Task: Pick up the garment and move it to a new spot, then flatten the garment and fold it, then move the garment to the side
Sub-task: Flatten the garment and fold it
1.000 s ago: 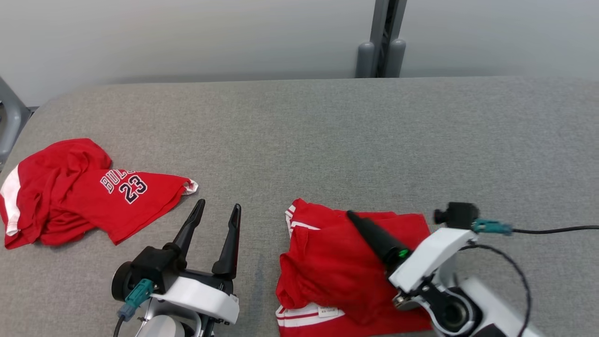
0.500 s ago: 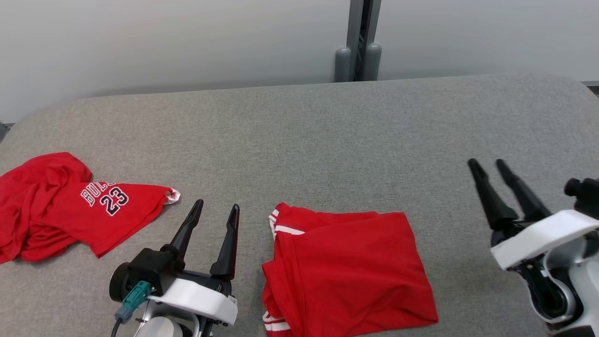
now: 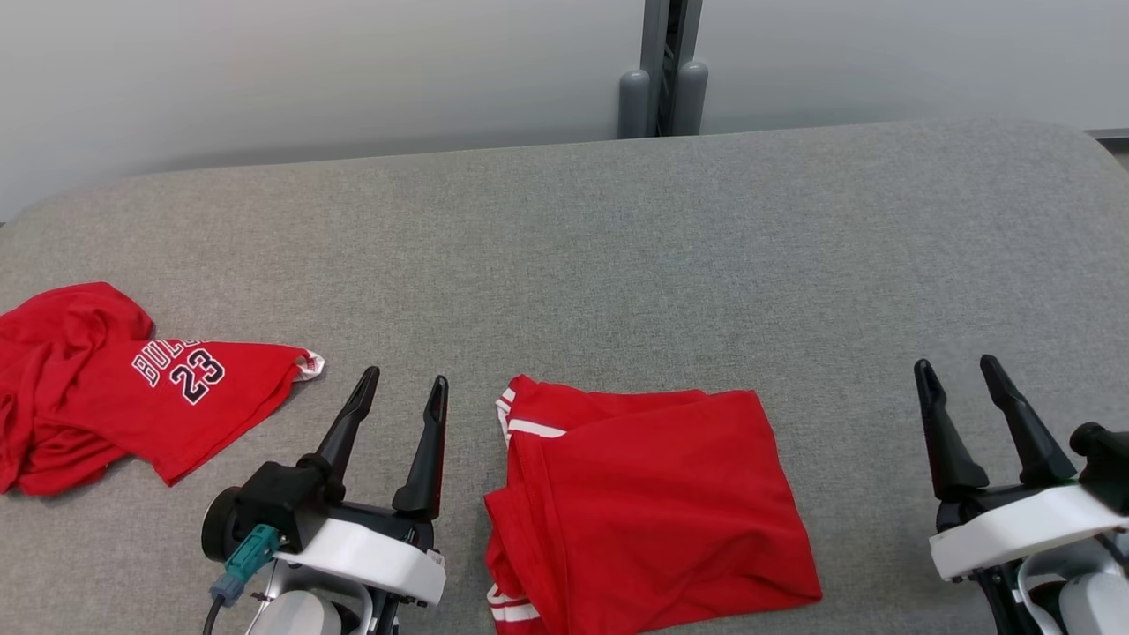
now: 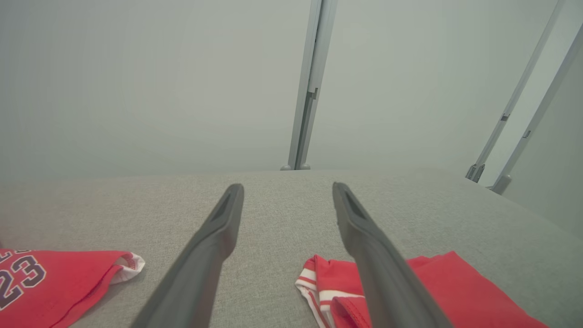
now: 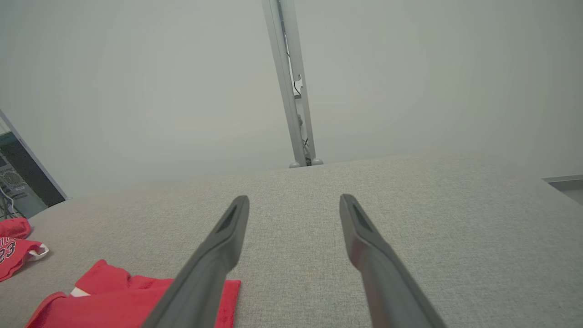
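The garment (image 3: 653, 503) is red with white stripes at its hem. It lies folded into a rough rectangle near the front middle of the grey padded table (image 3: 617, 247). My left gripper (image 3: 406, 377) hovers open just left of it, fingers pointing away from me, nothing between them. In the left wrist view the left gripper (image 4: 288, 187) is open, with the garment (image 4: 455, 291) at the lower right. My right gripper (image 3: 955, 362) stands open well to the garment's right, clear of it. The right wrist view shows the right gripper (image 5: 294, 197) open and the garment (image 5: 114, 305) at the lower left.
A second red jersey (image 3: 132, 397) with a "23" print lies crumpled at the table's left edge. It also appears as the jersey (image 4: 54, 282) and the jersey (image 5: 13, 255) in the wrist views. A grey post (image 3: 661, 70) stands behind the table against a pale wall.
My right gripper has lifted off the folded garment and drawn back to the right, leaving it lying flat. The head camera has swung right. The left arm has stayed put.
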Controlling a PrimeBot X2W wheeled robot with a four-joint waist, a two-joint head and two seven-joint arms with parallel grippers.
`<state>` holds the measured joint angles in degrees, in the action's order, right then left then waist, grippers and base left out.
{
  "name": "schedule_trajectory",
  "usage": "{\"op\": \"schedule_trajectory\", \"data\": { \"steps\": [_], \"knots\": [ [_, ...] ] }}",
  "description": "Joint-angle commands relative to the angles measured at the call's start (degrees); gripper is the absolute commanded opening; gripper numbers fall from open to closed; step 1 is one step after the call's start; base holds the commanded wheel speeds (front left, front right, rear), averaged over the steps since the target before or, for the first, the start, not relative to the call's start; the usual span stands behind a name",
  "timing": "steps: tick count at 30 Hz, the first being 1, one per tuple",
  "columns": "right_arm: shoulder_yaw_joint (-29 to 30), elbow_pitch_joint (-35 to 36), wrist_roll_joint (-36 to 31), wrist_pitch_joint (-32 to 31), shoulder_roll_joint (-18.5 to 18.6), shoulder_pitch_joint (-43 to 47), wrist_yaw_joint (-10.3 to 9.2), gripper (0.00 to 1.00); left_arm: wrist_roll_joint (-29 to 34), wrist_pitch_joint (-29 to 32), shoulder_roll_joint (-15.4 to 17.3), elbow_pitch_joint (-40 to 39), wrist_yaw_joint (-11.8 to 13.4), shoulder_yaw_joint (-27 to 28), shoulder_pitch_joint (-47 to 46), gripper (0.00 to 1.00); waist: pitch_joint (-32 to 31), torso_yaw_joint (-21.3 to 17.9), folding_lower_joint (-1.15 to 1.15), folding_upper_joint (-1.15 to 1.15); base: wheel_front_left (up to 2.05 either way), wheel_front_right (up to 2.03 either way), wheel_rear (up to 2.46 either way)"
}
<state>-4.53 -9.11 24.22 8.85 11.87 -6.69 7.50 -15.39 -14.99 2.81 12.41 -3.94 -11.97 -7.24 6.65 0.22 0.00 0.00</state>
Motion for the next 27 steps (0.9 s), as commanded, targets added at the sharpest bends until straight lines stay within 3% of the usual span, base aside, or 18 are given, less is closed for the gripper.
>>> {"op": "schedule_trajectory", "data": {
  "steps": [1,7,27],
  "knots": [
    [0.2,-0.3,-0.5,0.7,-0.3,0.4,-0.02,1.00,0.3,-0.2,0.2,-0.2,0.0,0.3,-0.4,1.00,0.2,0.0,0.00,0.00,0.00,0.00,0.00],
    [-0.5,-1.1,-3.4,2.3,-1.0,0.0,-0.02,1.00,0.3,-0.2,0.2,-0.2,0.1,0.1,-0.7,1.00,0.7,0.2,0.00,0.00,0.00,0.00,0.00],
    [-0.8,-3.1,-3.8,3.1,-1.5,-1.0,-0.02,1.00,0.6,-0.2,0.2,0.2,0.2,0.0,-1.4,1.00,1.5,1.2,0.00,0.00,0.00,0.00,0.00]
  ]
}}
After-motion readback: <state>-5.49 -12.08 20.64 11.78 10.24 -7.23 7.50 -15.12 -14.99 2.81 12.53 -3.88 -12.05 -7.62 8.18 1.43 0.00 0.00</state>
